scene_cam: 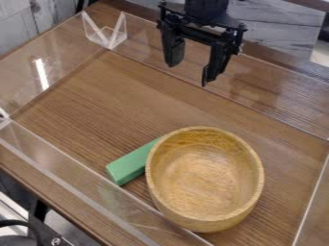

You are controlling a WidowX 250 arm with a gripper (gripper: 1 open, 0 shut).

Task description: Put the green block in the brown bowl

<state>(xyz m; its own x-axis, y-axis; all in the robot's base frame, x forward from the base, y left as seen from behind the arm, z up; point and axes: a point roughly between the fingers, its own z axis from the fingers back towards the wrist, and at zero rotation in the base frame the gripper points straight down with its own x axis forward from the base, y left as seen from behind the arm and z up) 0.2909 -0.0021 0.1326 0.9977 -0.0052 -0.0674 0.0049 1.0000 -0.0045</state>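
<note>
Claw [193, 60] released, pointing down, hanging high at twelve o'clock over table [115, 106]. Green block [133, 164] flat toward seven o'clock from it, touching brown bowl [206, 179] rim, long axis running two-to-eight o'clock.

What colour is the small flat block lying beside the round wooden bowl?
Bright green, seen clearly in the camera view.

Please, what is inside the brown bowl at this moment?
The brown bowl appears empty: only its bare wooden grain shows inside. The near inner wall is hidden behind the rim. The green block lies outside, on the table at the bowl's left, one end hidden by the bowl.
</note>
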